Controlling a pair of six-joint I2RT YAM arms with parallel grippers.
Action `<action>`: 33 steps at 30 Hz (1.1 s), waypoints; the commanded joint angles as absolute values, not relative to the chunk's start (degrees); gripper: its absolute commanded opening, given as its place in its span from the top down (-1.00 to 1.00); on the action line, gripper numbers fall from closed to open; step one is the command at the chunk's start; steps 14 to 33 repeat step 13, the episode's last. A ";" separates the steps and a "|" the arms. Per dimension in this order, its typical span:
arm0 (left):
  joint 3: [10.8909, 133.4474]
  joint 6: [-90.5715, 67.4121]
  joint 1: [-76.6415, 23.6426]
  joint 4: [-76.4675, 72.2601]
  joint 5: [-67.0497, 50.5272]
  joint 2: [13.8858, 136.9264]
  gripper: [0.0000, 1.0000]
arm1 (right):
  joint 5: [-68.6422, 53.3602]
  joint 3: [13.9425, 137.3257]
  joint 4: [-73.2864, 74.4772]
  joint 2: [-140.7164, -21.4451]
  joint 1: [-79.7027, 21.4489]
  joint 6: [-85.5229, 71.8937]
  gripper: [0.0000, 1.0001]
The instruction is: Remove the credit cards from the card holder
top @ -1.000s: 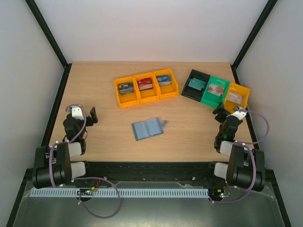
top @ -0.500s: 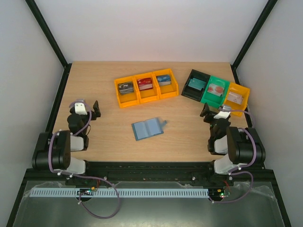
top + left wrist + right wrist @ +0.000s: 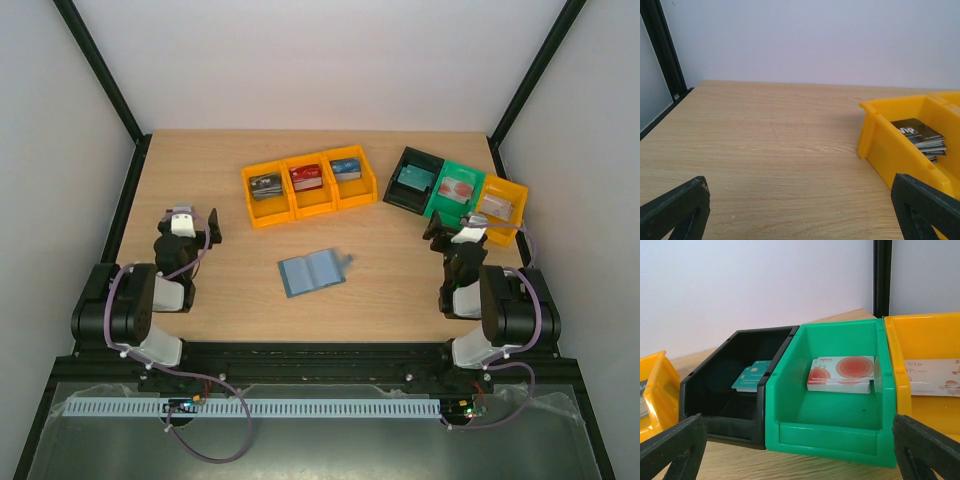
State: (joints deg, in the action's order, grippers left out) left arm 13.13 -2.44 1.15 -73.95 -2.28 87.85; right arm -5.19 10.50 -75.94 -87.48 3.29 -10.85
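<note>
Well left of the card holder (image 3: 312, 271), low over the counter (image 3: 240, 295): left hand (image 3: 188, 218), spread wide, gripping nothing. Well right of it: right hand (image 3: 460, 230), likewise agape, empty. Lies open and flat between them. Beyond it, to the right: red-and-white credit cards (image 3: 841, 374), stacked in a green bin (image 3: 830, 437).

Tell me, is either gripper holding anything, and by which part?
Nothing is held. The left gripper and the right gripper are both open and empty; the card holder lies on the table, apart from both.
</note>
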 commanded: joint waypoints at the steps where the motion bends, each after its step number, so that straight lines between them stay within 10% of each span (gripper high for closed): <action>1: 13.78 -1.55 0.88 -73.57 -1.57 87.99 -0.99 | -4.22 10.89 -76.53 -87.39 2.90 -9.80 -0.97; 33: 13.90 -1.58 0.83 -73.43 -1.41 88.15 -0.99 | -3.78 11.26 -75.90 -87.46 2.81 -9.75 -0.97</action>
